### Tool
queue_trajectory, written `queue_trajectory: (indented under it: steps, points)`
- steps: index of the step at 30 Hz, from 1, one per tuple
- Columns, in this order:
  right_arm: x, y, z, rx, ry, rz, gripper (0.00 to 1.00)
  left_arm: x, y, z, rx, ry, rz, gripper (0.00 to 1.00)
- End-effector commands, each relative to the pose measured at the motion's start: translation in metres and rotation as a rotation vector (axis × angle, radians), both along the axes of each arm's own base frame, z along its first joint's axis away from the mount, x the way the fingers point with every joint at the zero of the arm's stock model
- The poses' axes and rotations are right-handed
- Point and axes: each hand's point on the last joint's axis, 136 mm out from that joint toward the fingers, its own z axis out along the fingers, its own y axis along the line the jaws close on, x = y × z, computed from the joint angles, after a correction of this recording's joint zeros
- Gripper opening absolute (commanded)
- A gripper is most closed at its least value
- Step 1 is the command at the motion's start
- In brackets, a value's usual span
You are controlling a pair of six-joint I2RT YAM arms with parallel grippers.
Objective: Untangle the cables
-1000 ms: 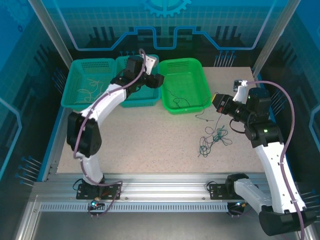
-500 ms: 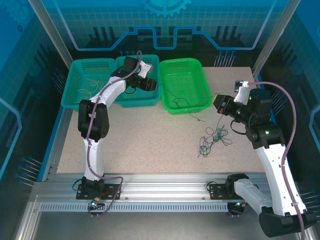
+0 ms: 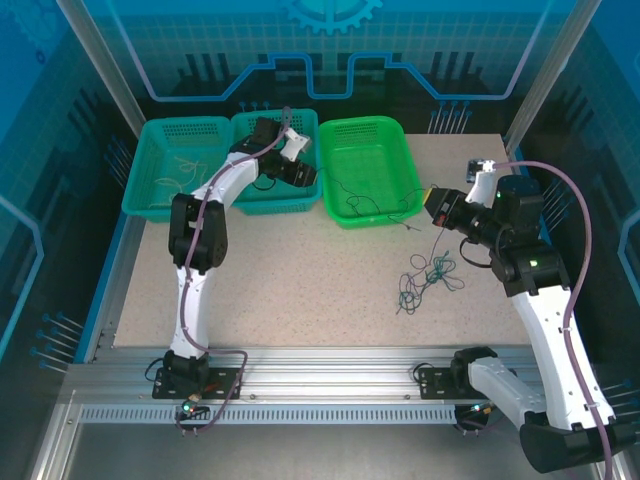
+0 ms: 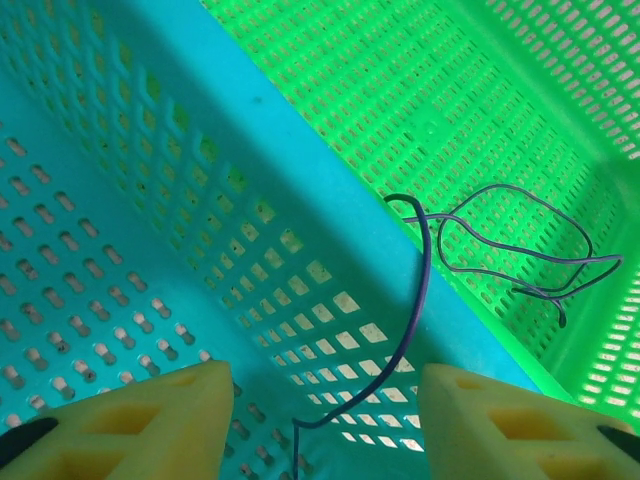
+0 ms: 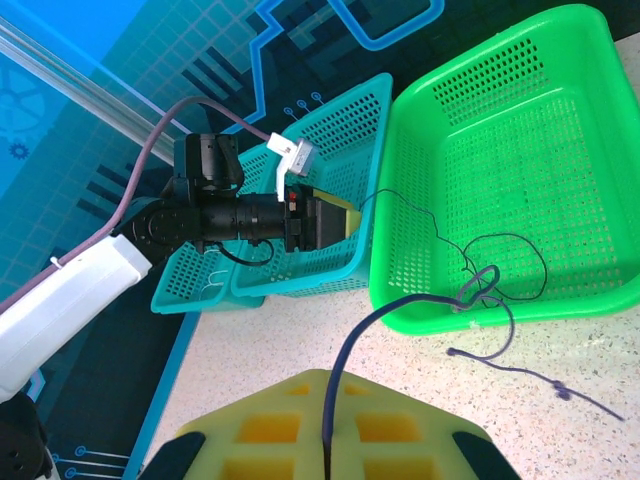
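A tangle of thin dark cables point(image 3: 425, 272) lies on the table near the right arm. My right gripper point(image 3: 432, 205) hovers above it, shut point(image 5: 328, 400) on a purple cable point(image 5: 341, 356) that climbs over the rim of the green basket point(image 5: 520, 130). Thin dark strands point(image 5: 520, 240) loop inside that basket. My left gripper point(image 3: 300, 172) reaches into the middle teal basket point(image 4: 120, 200). It is open point(image 4: 325, 425), its yellow fingers point(image 4: 130, 420) wide apart. A purple cable point(image 4: 394, 361) runs loose between them and over the wall into the green basket point(image 4: 450, 100).
A second teal basket point(image 3: 175, 165) at the back left holds cream-white strands. The three baskets stand in a row along the table's far edge. Blue enclosure walls and metal posts point(image 3: 100, 60) surround the table. A small dark object point(image 3: 478, 167) sits at the far right.
The left arm has folded upward at the elbow and its gripper has dipped into the teal basket, jaws narrowing. The right gripper holds still with the purple cable.
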Motion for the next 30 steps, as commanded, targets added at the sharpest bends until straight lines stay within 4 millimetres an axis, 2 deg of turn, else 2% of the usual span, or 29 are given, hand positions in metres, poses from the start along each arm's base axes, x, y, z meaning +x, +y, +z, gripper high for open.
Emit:
queue_trajectory:
  steps: [1,9,13,15,18,25,30]
  points:
    - [-0.003,0.004,0.015,0.008,-0.026,0.011,0.0,-0.002,-0.003,-0.003,-0.044,0.022,-0.045,0.49]
    - [-0.002,0.009,0.015,0.006,-0.022,0.021,0.0,0.001,-0.002,-0.006,-0.047,0.033,-0.043,0.38]
    - [-0.003,0.01,0.017,0.005,-0.027,0.017,0.0,0.003,0.001,-0.006,-0.048,0.046,-0.025,0.1]
    - [-0.004,0.01,0.018,0.003,-0.028,0.016,0.0,0.003,0.002,0.002,-0.061,0.033,-0.021,0.01]
    - [-0.005,0.01,0.018,0.002,-0.03,0.013,0.0,0.005,0.003,0.035,-0.077,-0.043,-0.007,0.0]
    - [-0.004,0.011,0.018,0.006,-0.031,0.01,0.0,0.006,0.021,0.156,-0.099,-0.308,0.084,0.0]
    - [-0.005,0.013,0.018,0.005,-0.033,0.012,0.0,0.007,0.041,0.211,-0.14,-0.415,0.175,0.0]
